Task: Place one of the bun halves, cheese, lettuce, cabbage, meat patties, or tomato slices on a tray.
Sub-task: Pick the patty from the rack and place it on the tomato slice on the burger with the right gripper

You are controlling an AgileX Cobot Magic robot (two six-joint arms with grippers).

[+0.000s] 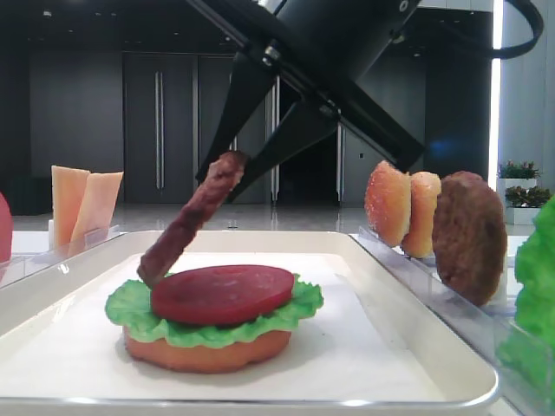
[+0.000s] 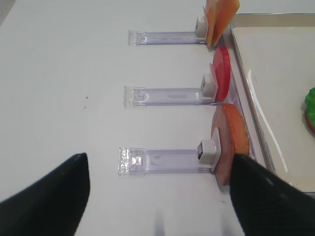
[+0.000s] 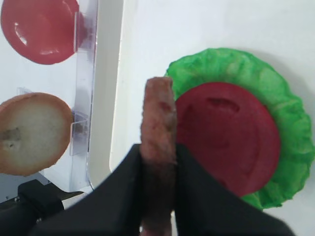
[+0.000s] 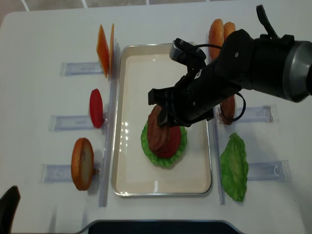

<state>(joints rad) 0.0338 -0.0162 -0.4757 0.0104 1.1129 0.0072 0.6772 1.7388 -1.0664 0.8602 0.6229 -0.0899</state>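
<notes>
Low front view: I get a dark hall behind, with a blown-out bright strip at the top right; foreground is evenly lit. Soft shadow sits under the stack on the tray (image 1: 416, 364), with a glare line along its near rim. Right wrist view: the right gripper (image 3: 158, 196) and the meat patty (image 3: 158, 147) up close are blurred, and the white surface is nearly overexposed. Left wrist view is bright, with soft black finger shapes out of focus at the bottom corners. Overhead view is sharp, with small reflections on the tray floor.
</notes>
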